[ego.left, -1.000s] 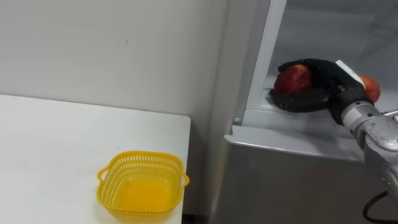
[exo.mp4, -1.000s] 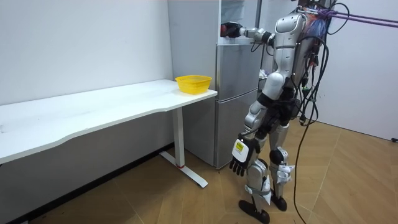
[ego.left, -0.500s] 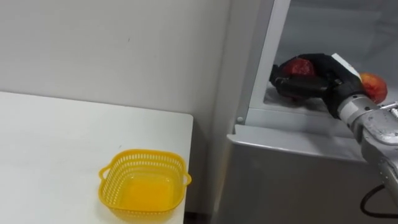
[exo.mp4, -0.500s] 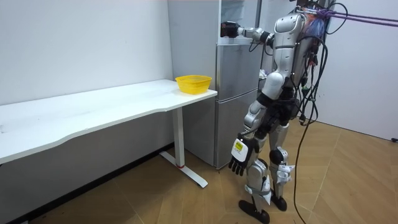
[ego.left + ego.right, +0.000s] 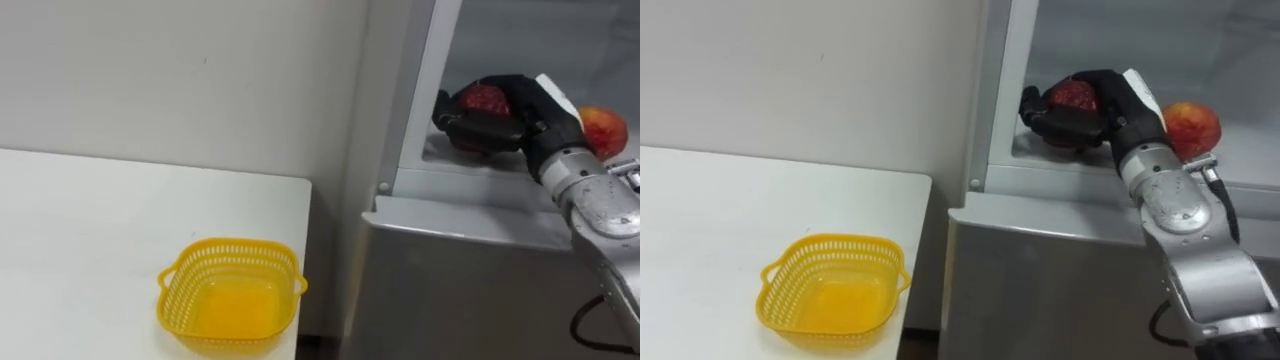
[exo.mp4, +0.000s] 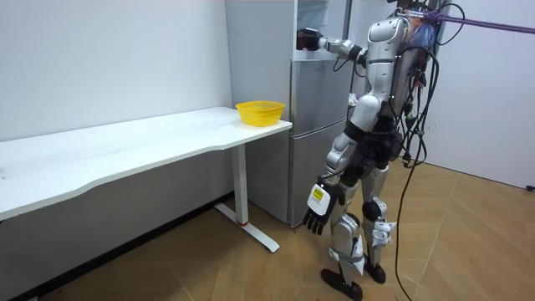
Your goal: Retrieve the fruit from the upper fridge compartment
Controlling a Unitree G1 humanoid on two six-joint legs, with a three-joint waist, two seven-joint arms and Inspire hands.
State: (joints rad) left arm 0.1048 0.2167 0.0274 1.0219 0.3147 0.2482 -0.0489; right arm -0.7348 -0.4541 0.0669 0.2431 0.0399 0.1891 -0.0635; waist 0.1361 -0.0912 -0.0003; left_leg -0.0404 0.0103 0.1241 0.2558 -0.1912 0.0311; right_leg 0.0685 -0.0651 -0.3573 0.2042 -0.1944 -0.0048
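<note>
My left hand (image 6: 315,213) hangs low beside my leg, fingers loose and holding nothing. On my left a white table (image 5: 80,220) stands against the wall. Near its right-hand corner sits a yellow mesh basket (image 5: 172,300) with two small handles and nothing in it. Just right of the table's edge stands the grey fridge (image 5: 470,290); the lower door is shut, and the upper compartment above it is open to me.

I stand in front of the fridge with my right arm raised and stretched into that upper compartment. My right hand (image 5: 510,115) is clenched around a dark red apple (image 5: 485,98): the fingers wrap over its top and far side, and the thumb lies across its near side. Hand and apple are at the front of the compartment, close above the shelf's front edge and near the left wall. I cannot tell whether the apple touches the shelf.

Just right of my wrist a second apple (image 5: 603,128), lighter red and orange, lies on the same shelf, partly hidden behind the hand.
</note>
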